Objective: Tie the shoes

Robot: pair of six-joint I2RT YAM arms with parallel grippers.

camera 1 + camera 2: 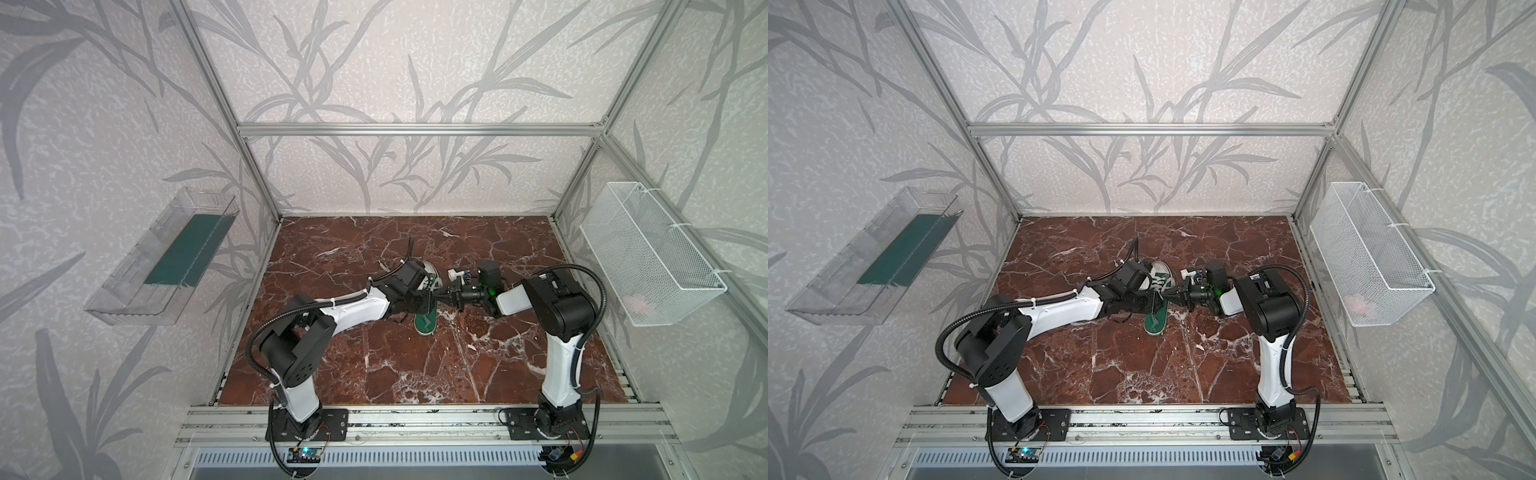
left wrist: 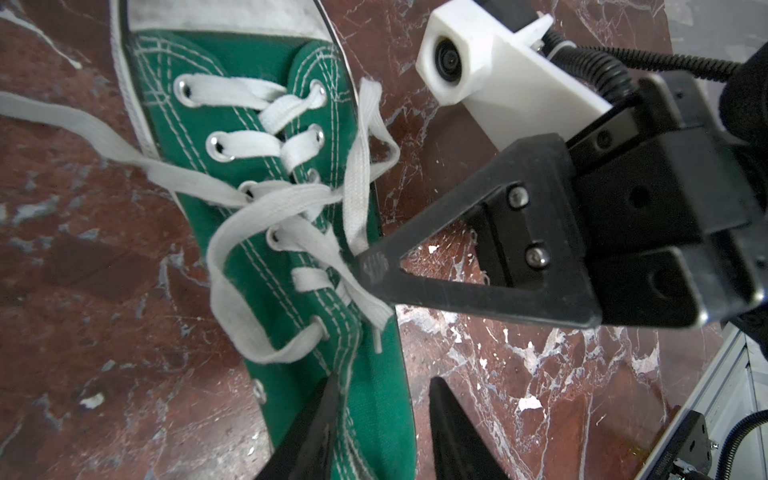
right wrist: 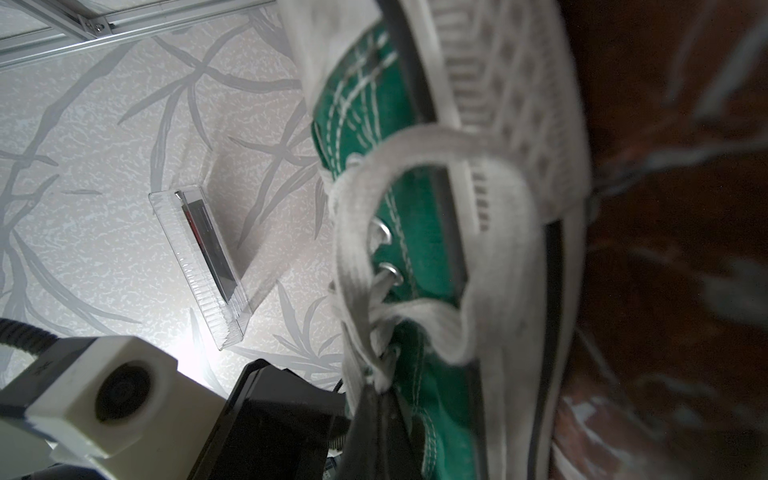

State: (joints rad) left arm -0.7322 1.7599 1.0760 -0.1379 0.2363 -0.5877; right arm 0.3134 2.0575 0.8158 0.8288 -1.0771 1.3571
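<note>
Green shoe (image 1: 425,325) at the middle of the table (image 1: 374,365), laces (image 2: 357,174) loose, toe toward the table's back edge.
Right gripper (image 2: 372,266), over the table's middle, is clamped shut on a lace strand beside the eyelets. Left gripper (image 2: 384,386), also there, stands partly open, one finger over the shoe's tongue and one past its side, nothing visibly pinched between them.

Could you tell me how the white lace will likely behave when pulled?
The lace is probably floppy: it droops in loose curves over the shoe. Flat and woven, it likely resists slipping from the shut right gripper. The shoe lies on a glossy table, so it may slide.
</note>
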